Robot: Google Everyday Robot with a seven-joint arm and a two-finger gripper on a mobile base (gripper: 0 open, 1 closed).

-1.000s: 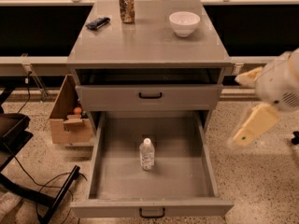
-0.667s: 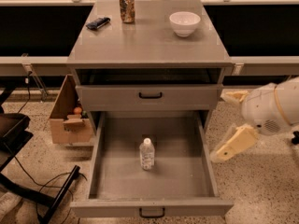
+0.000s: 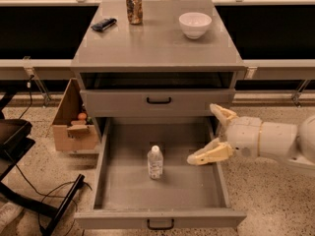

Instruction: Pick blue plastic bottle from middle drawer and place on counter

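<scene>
The blue plastic bottle (image 3: 155, 162), clear with a white cap and pale label, stands upright near the middle of the open middle drawer (image 3: 125, 186). My gripper (image 3: 209, 134) comes in from the right, over the drawer's right side, open with its cream fingers (image 3: 209, 154) spread apart. It is empty and sits to the right of the bottle, not touching it. The grey counter (image 3: 157, 43) tops the cabinet above.
On the counter stand a brownish drink can (image 3: 134, 7), a white bowl (image 3: 195, 24) and a dark flat object (image 3: 104, 24). A closed drawer front (image 3: 158, 101) is above the open one. A cardboard box (image 3: 74, 119) and a black chair base (image 3: 29, 191) are at left.
My gripper has moved left and down from beside the cabinet to over the drawer's right side, closer to the bottle. The bottle has not moved.
</scene>
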